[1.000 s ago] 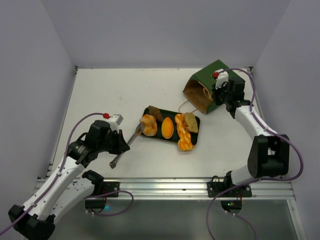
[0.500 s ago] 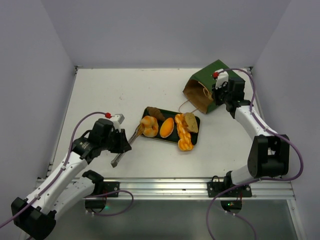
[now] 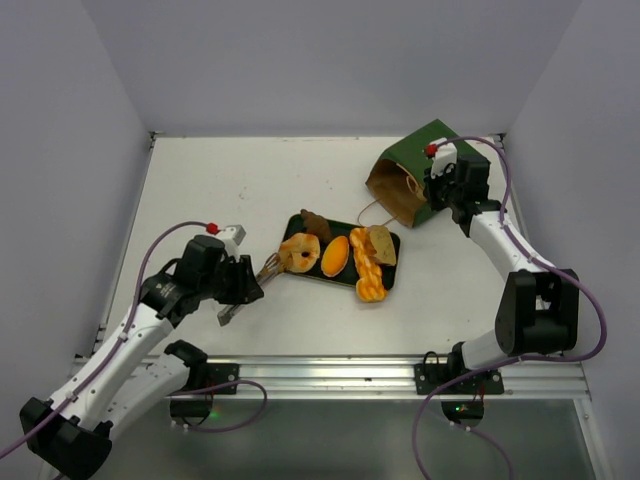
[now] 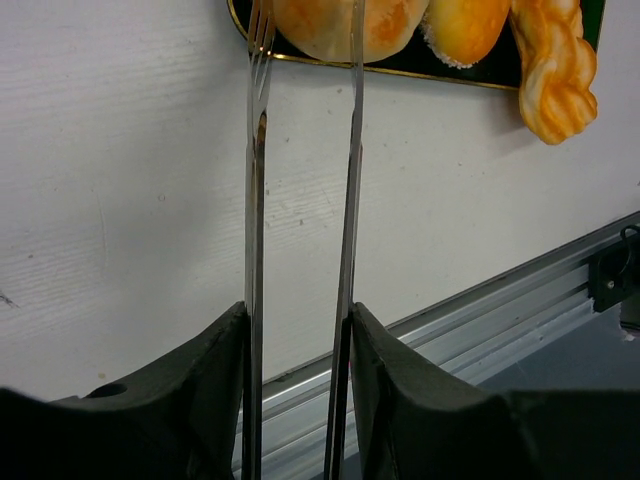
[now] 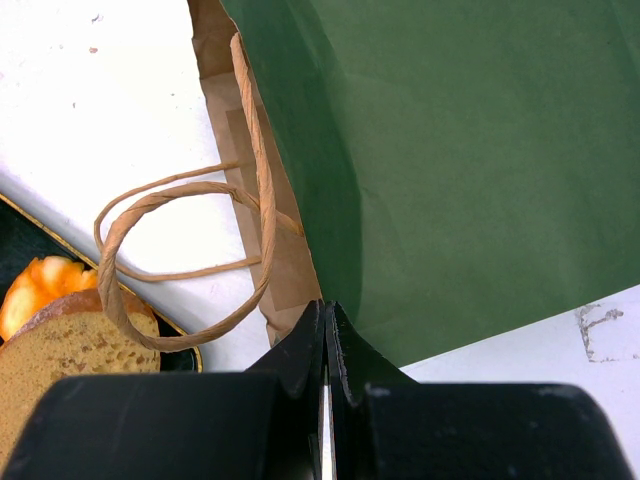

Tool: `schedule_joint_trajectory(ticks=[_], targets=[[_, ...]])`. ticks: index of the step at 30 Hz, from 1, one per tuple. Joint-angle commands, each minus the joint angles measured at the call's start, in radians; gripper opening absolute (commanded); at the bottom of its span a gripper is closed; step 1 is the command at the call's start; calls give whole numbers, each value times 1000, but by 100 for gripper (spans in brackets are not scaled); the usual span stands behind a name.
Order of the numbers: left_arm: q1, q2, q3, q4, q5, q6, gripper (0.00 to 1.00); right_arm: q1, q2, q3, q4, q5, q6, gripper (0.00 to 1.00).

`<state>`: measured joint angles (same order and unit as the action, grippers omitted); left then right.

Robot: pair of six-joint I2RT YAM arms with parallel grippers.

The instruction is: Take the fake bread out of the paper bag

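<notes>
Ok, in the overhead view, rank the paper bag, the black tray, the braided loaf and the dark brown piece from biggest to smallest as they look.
1 and 2. paper bag and black tray: too alike in size to rank.
3. braided loaf.
4. dark brown piece, the smallest.

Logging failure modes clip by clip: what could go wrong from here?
1. The tongs in the left gripper have their tips at the doughnut by the tray rim; pulling back could drag it off the tray.
2. The right gripper pinches only a thin edge of the paper bag; it may slip or tear.
3. The bag's handle loop lies near the tan slice and could snag it.
</notes>
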<state>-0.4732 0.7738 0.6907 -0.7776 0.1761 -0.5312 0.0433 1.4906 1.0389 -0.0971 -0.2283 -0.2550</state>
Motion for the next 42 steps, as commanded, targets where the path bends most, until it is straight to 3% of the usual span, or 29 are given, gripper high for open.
schedule_joint_trajectory(ticks=[1, 10, 16, 22, 32, 42], targets=[[5, -13, 62, -12, -30, -7, 46, -6, -21, 3, 31, -26, -3, 0], [5, -8, 147, -49, -47, 2, 46, -6, -21, 1, 30, -31, -6, 0], [5, -16, 184, 7, 61, 5, 42, -6, -27, 4, 11, -84, -52, 0], [5, 51, 181, 184, 219, -12, 41, -16, -39, 59, -15, -177, -220, 0], [5, 298, 217, 501, 375, -38, 40, -89, 123, 259, -64, -453, -293, 0], [-2, 607, 289, 852, 500, -180, 40, -80, 263, 357, -23, -450, -242, 0]])
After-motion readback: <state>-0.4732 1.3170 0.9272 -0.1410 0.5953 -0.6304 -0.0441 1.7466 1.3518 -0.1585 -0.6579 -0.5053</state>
